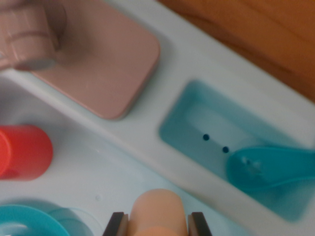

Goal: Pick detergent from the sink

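The detergent [157, 209] is a peach-orange rounded bottle at the bottom middle of the wrist view, seen from above. My gripper [157, 225] is shut on it, with one dark finger [116, 224] pressed to its left side and the other on its right. The bottle hangs over the white sink basin [98, 167]. Its lower part is cut off by the frame's bottom edge.
A red cup [27, 152] lies in the basin at the left, with a teal plate [24, 221] at the bottom left. A pink faucet [27, 39] stands on its pink base [103, 59]. A teal recess [197, 123] holds a teal scoop [270, 167]. Wooden counter [256, 29] lies beyond.
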Robot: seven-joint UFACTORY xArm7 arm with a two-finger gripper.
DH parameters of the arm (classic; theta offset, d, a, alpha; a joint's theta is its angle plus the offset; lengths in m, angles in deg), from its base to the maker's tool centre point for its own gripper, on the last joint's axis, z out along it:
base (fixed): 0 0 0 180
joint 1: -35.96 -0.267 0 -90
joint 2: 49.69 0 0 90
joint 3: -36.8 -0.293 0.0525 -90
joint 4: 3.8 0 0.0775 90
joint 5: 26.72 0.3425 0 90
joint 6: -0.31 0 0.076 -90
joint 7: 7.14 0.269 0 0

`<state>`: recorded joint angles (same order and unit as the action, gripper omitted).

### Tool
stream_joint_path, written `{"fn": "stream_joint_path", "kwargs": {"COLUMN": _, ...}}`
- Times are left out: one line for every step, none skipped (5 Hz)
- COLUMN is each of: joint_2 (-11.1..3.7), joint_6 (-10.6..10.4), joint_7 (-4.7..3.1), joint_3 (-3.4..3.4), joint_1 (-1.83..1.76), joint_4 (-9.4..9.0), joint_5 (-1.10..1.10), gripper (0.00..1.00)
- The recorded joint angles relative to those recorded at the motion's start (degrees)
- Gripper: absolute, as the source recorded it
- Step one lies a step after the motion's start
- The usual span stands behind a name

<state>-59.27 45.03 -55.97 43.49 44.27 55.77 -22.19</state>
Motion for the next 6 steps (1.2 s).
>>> {"fn": "stream_joint_path", "kwargs": {"joint_2": 0.0, "joint_6": 0.0, "joint_7": 0.0, "joint_3": 0.0, "joint_1": 0.0, "joint_4": 0.0, "joint_5": 0.0, "gripper": 1.0}}
{"fn": "stream_joint_path", "kwargs": {"joint_2": 0.75, "joint_6": 2.32, "joint_7": 0.2, "joint_3": 0.02, "joint_1": -0.01, "joint_4": 1.58, "joint_5": -0.21, "gripper": 1.0}}
{"fn": "stream_joint_path", "kwargs": {"joint_2": 0.75, "joint_6": 2.32, "joint_7": 0.2, "joint_3": 0.02, "joint_1": -0.01, "joint_4": 1.58, "joint_5": -0.21, "gripper": 1.0}}
{"fn": "stream_joint_path", "kwargs": {"joint_2": 1.56, "joint_6": 4.81, "joint_7": 0.41, "joint_3": 0.05, "joint_1": -0.03, "joint_4": 3.27, "joint_5": -0.43, "gripper": 1.0}}
{"fn": "stream_joint_path", "kwargs": {"joint_2": 1.56, "joint_6": 4.81, "joint_7": 0.41, "joint_3": 0.05, "joint_1": -0.03, "joint_4": 3.27, "joint_5": -0.43, "gripper": 1.0}}
{"fn": "stream_joint_path", "kwargs": {"joint_2": 2.37, "joint_6": 7.28, "joint_7": 0.62, "joint_3": 0.08, "joint_1": -0.04, "joint_4": 4.95, "joint_5": -0.64, "gripper": 1.0}}
